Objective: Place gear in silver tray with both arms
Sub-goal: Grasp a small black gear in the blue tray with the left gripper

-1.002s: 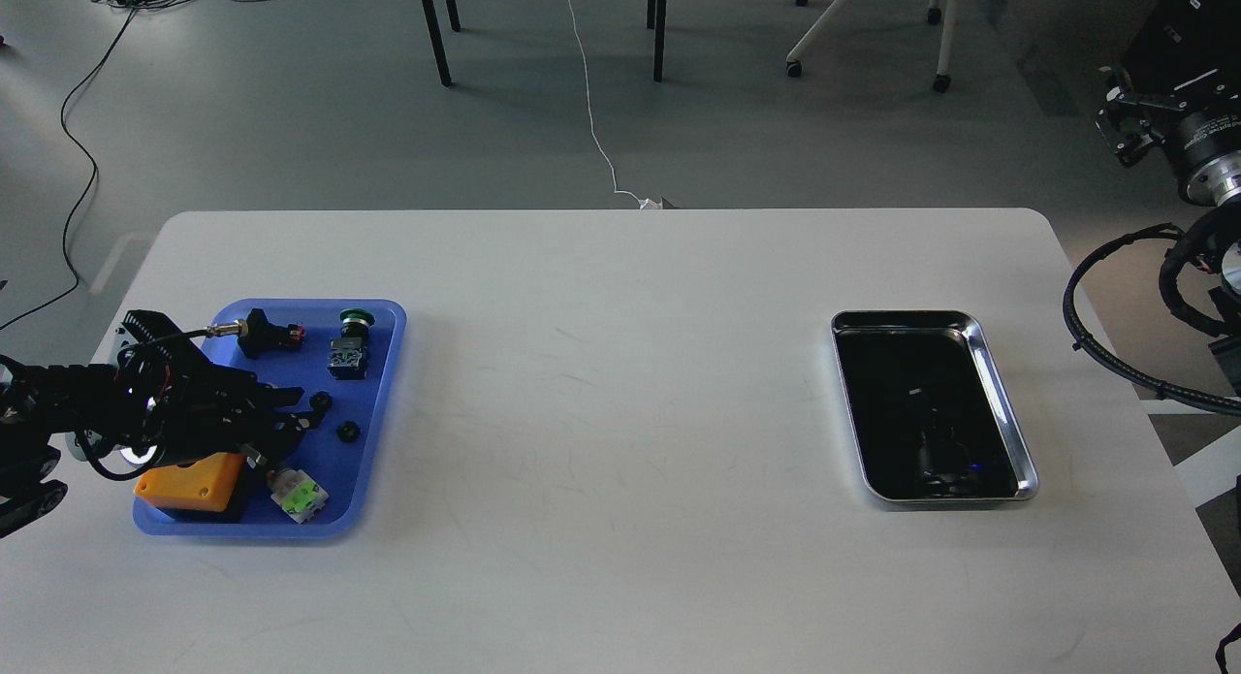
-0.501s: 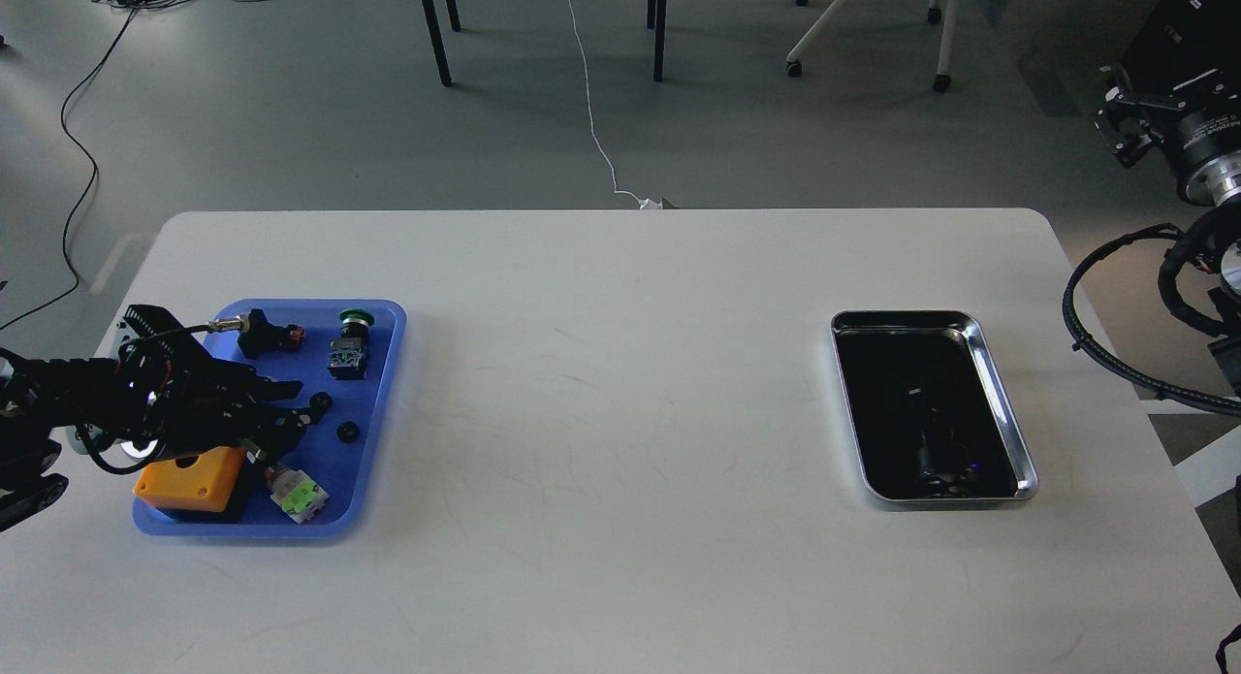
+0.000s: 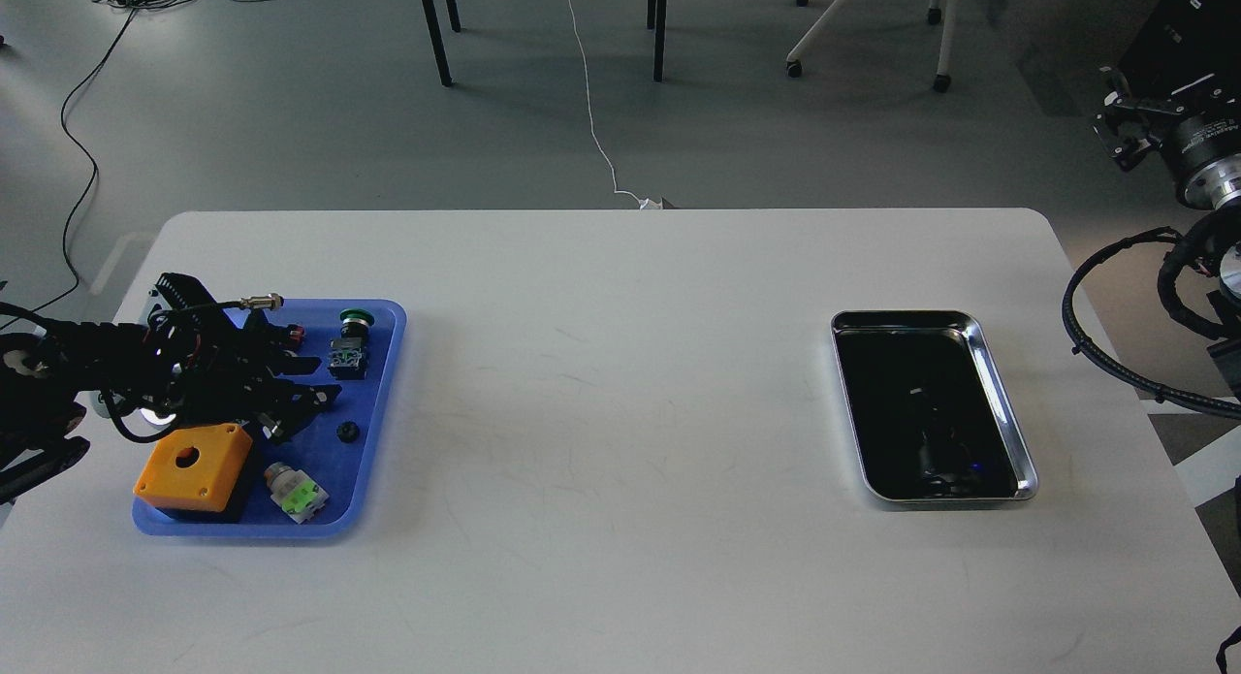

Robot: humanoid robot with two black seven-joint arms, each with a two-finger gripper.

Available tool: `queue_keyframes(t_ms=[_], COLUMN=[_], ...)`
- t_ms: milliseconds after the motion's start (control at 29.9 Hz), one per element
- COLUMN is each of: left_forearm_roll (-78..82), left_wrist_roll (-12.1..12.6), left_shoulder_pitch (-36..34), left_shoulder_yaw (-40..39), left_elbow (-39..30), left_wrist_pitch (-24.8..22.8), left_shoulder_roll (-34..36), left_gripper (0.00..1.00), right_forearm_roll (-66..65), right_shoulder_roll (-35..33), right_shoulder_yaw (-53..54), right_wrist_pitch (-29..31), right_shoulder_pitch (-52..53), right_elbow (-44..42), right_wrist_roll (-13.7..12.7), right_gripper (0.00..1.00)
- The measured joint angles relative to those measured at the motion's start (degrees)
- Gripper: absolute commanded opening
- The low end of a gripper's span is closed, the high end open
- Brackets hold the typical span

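My left gripper (image 3: 325,379) hangs over the blue tray (image 3: 383,364) at the table's left. Its two black fingers show a small gap. One small black gear (image 3: 347,430) lies on the blue tray just below and right of the fingertips. A second gear that lay beside them is hidden at the lower fingertip; I cannot tell whether it is held. The silver tray (image 3: 1003,402) sits far off at the table's right, its dark bottom holding only reflections. My right arm's end (image 3: 1122,131) is raised off the table's right edge, too dark to read.
The blue tray also holds an orange box (image 3: 194,465), a green-and-white switch (image 3: 299,493), a green push button (image 3: 351,349) and a black connector partly under my gripper. A black cable hose (image 3: 1096,349) loops over the table's right edge. Chair legs stand beyond.
My left gripper has moved up and toward the tray's far side, uncovering the orange box. The gear near its fingertips is no longer visible. The right arm has barely moved.
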Motion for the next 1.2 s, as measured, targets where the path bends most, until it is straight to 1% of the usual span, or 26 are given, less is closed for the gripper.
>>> queue_keyframes(t_ms=[234,401,768,969,1202], left_forearm_roll=[3.89,4.08,4.16,4.15,4.05], left_wrist_roll=[0.00,0.00,0.00,0.00,0.00], left_shoulder_pitch=[-0.18,-0.18,0.17,-0.03,-0.08], left_shoulder_yaw=[0.10,0.10,0.28,1.88,2.17], left_elbow=[0.08,0.08,0.14,2.18,2.57], left_wrist_pitch=[-1.96,-2.01,-2.07,-2.00,-1.96], left_shoulder_roll=[-0.06,-0.07,-1.11,-1.87,-1.86], left_gripper=[0.42,0.42,0.42,0.42,0.41], right_forearm_roll=[-0.08,-0.09,-0.09,-0.09,-0.09], right_shoulder_roll=[-0.10,0.17,0.41,0.94,1.05], right_shoulder_yaw=[-0.68,-2.44,-2.72,-2.71,-2.71], right_wrist_pitch=[0.00,0.00,0.00,0.00,0.00], right_shoulder_pitch=[0.06,-0.14,0.10,0.22,0.23], right_elbow=[-0.06,-0.09,-0.09,-0.09,-0.05], right_wrist_roll=[0.00,0.06,0.10,0.10,0.10], right_gripper=[1.00,1.00,1.00,1.00,1.00])
